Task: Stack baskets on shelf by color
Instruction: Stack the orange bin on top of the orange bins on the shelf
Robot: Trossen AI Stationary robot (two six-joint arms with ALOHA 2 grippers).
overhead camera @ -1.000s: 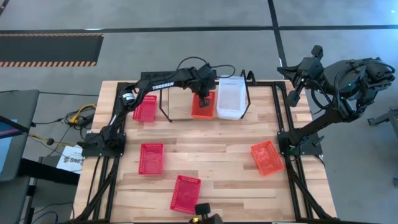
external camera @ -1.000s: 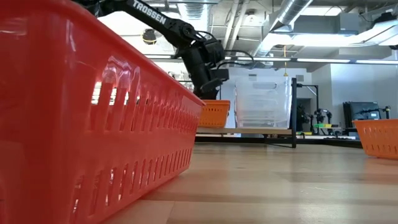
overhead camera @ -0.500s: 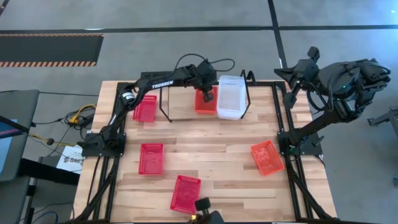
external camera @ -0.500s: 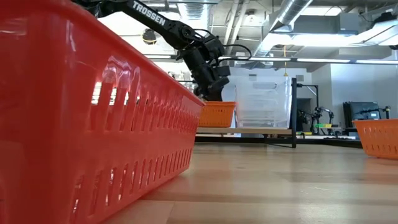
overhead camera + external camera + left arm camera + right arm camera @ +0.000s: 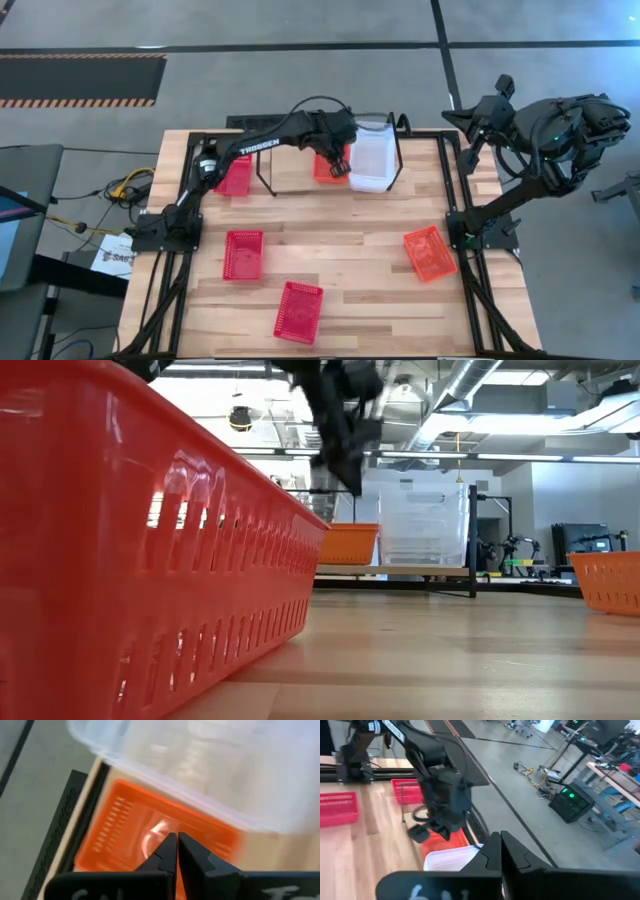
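Orange basket (image 5: pixel 327 166) now rests on shelf (image 5: pixel 268 186); left tool (image 5: pixel 339 167) has lifted clear, closed, empty.

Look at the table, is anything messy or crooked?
A bit. The orange basket near the right arm's base lies turned at an angle, and one red basket at the front edge is tilted too. Nothing looks spilled or broken.

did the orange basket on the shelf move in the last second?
Yes. In the high view the orange basket has shifted toward the far table edge, deeper into the shelf, beside the fixed clear basket. The shut left tool is above it.
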